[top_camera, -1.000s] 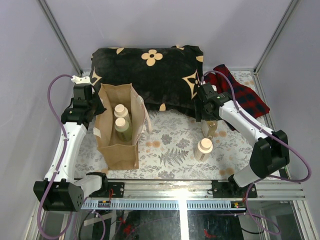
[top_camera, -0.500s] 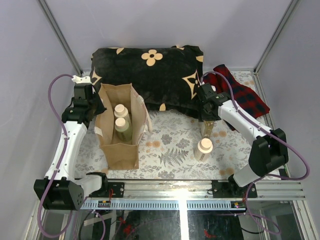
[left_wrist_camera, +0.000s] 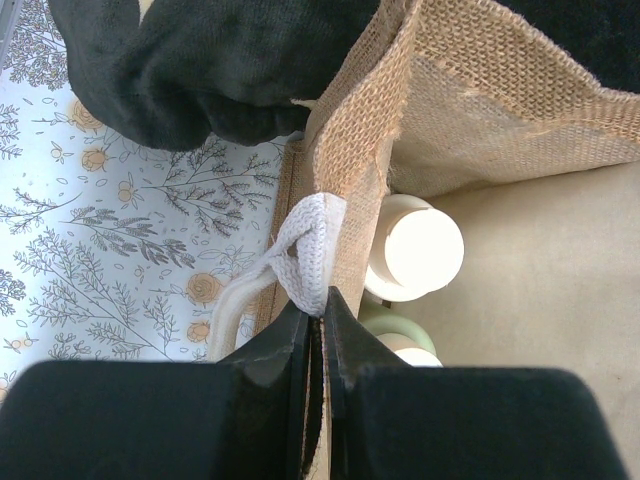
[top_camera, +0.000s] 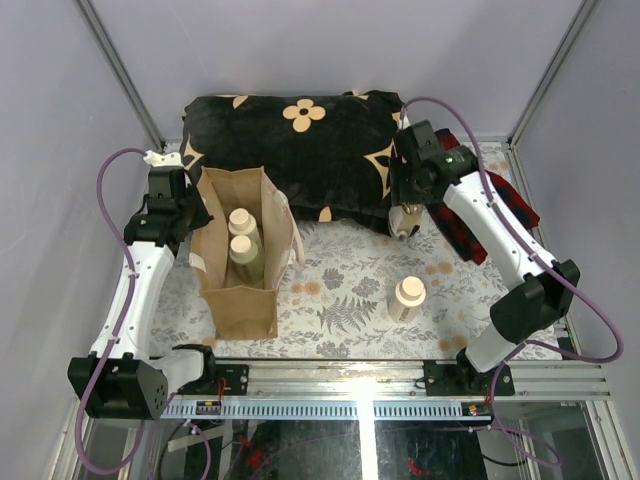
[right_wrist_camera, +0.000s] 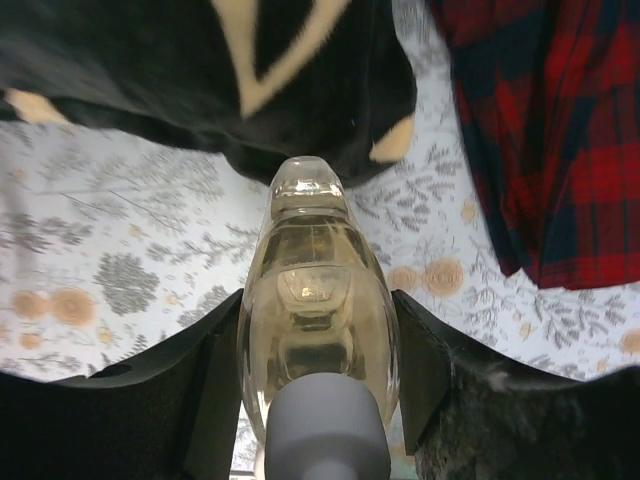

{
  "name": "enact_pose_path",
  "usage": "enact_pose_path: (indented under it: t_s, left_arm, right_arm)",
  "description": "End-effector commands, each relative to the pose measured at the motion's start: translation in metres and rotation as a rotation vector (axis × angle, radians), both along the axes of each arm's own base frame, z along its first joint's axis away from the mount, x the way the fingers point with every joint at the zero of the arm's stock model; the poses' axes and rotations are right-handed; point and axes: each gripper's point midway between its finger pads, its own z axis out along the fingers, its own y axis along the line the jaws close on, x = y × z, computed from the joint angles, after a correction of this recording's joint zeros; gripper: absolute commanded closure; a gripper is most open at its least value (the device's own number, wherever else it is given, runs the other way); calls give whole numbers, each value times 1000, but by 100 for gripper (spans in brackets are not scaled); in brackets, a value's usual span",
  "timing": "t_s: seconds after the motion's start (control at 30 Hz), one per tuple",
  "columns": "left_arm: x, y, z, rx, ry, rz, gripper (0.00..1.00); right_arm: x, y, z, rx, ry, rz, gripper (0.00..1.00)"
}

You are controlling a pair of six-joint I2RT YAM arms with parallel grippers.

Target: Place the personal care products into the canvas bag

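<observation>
The tan canvas bag (top_camera: 238,290) stands upright at the left of the table. It holds a cream bottle (top_camera: 240,219) and an olive-green bottle (top_camera: 243,248); both also show in the left wrist view, cream (left_wrist_camera: 420,248) and green (left_wrist_camera: 395,330). My left gripper (top_camera: 190,213) is shut on the bag's rim (left_wrist_camera: 352,190) beside its pale handle (left_wrist_camera: 308,250). My right gripper (top_camera: 404,212) is shut on the clear amber bottle (right_wrist_camera: 317,320) and holds it lifted above the table near the black cloth. Another cream bottle (top_camera: 408,297) stands on the table at the right front.
A black floral cloth (top_camera: 300,150) lies bunched along the back. A red plaid cloth (top_camera: 495,195) lies at the back right under my right arm. The table has a floral-print cover (top_camera: 340,290). Metal frame posts rise at both back corners.
My right gripper has lifted the amber bottle off the table and carried it up and toward the back. The left arm and the bag have not moved.
</observation>
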Motion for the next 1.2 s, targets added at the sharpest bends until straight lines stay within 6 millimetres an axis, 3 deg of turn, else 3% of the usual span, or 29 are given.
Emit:
enact_pose_path:
  t_s: [0.0, 0.2, 0.5, 0.7, 0.93, 1.17]
  left_arm:
    - [10, 1, 11, -3, -43, 5, 100]
    - [13, 0, 10, -5, -41, 7, 100]
    - [15, 0, 14, -11, -50, 14, 100]
    - [14, 2, 14, -7, -51, 25, 100]
    - [13, 4, 13, 0, -48, 33, 100]
    - [14, 4, 13, -1, -47, 32, 100]
  right_arm:
    - [13, 11, 77, 87, -166, 61, 99]
    - [20, 59, 145, 308, -329, 244, 99]
    - [1, 162, 219, 430, -544, 590, 99]
    - [-8, 193, 265, 572, -644, 710, 99]
    - [-27, 226, 276, 635, -659, 848, 99]
    - [-51, 263, 253, 674, -573, 996, 99]
